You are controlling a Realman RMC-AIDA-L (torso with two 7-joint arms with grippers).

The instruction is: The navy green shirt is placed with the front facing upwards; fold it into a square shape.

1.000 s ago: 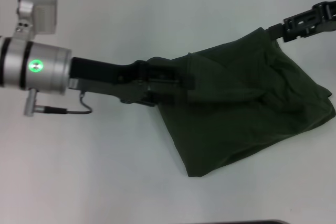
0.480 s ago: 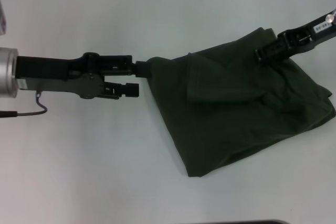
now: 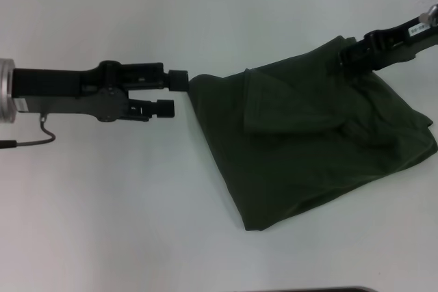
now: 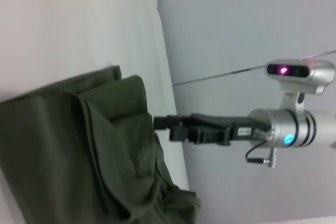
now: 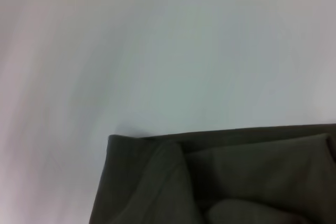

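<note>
The navy green shirt (image 3: 308,148) lies folded in a rumpled, roughly four-sided heap on the right half of the white table (image 3: 123,203); no lettering shows. My left gripper (image 3: 172,94) hovers open just left of the shirt's far-left corner, holding nothing. At the far right, my right gripper (image 3: 348,56) sits over the shirt's far edge. In the left wrist view the right gripper (image 4: 163,128) appears with its fingers apart at the edge of the shirt (image 4: 79,156). The right wrist view shows only a folded corner of the shirt (image 5: 236,177) on the table.
White table surface spreads to the left of and in front of the shirt. A dark strip (image 3: 308,290) runs along the near table edge. The table's far edge (image 4: 163,51) meets a grey wall.
My left gripper let go of the shirt and drew back leftward off the cloth, now open. My right gripper came down onto the far edge, then lifted slightly back to the right.
</note>
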